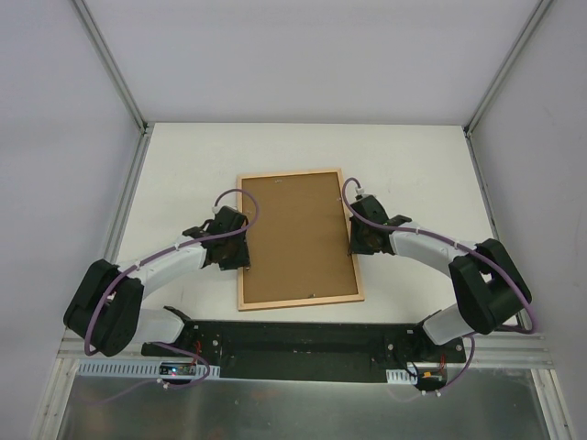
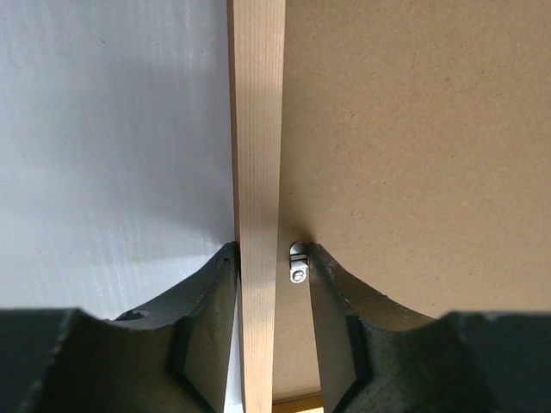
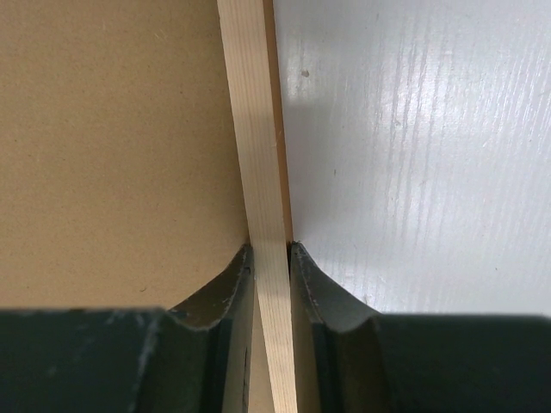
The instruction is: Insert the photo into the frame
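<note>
I see the frame (image 1: 298, 238) lying back-up on the white surface (image 1: 183, 165), my left gripper (image 2: 274, 267) open astride its left wooden edge and my right gripper (image 3: 271, 258) clamped on its right edge.

Top cam is looking down from above and behind the arm bases, taking in the whole table (image 1: 183, 156) w/ the frame (image 1: 298, 238) centred. Left wrist cam is sitting v. close, peering along the frame's left rail (image 2: 258, 172); right wrist cam is doing the same along the right rail (image 3: 258, 155). All three are sharing the frame's brown back.
</note>
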`<state>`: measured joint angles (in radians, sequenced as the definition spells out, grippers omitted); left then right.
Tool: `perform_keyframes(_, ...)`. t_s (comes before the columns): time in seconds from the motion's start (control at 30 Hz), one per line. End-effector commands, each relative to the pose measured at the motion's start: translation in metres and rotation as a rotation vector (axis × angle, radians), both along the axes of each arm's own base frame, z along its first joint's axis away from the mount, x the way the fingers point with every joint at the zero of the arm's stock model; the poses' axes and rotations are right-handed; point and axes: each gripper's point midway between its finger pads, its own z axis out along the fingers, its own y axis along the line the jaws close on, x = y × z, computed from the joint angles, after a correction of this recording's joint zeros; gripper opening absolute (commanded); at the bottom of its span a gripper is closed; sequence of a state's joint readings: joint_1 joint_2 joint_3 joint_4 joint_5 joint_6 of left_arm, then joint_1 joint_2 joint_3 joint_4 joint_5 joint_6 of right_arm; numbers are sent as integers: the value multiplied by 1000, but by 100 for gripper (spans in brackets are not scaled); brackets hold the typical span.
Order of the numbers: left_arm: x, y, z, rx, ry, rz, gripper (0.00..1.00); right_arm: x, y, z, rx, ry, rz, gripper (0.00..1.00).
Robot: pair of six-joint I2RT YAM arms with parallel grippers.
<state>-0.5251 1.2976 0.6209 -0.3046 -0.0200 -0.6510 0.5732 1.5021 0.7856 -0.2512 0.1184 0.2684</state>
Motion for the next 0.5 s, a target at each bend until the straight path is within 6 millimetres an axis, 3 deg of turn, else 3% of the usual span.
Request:
perform_keyframes(0.0,-14,12,-10,63,41,9,32,-20,-28,-24,-125,95,-12,1)
perform_keyframes(0.47,-18,16,-13,77,49,16,2,-20,-30,-26,-126,102,-21,1)
